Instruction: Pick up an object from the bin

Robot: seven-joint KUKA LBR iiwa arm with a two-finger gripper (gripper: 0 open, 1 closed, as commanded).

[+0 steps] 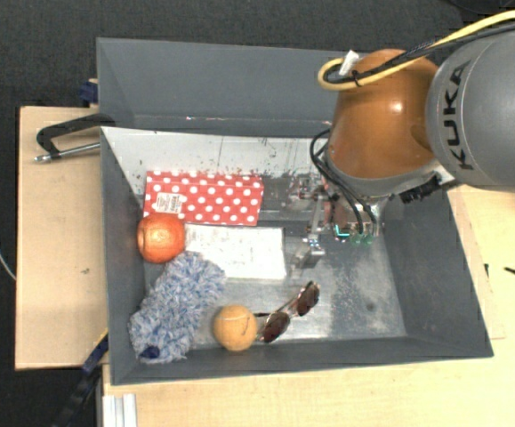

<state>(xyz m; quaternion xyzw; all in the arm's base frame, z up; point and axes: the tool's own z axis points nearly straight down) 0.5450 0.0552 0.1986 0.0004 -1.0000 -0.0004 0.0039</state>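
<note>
1. Camera view: the pincer [313, 238] hangs mid-frame at the right edge of the flat white box [239, 249], with the sunglasses [290, 311] just below it. Honestly can't tell if it's apart or together.
2. The arm [484, 105] comes in from the upper right, orange wrist cover [382, 118] angled down into the bin [435, 278].

Single high camera, somewhat oblique, down onto the bin [213, 83]

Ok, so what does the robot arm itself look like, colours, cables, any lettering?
The arm is a thick, rounded grey link with black KUKA lettering. Its wrist wears a glossy orange-brown dome cover, with a pale yellow cable looping across the top. The gripper below is bare silvery metal with thin dark wires and a small green glow.
</note>
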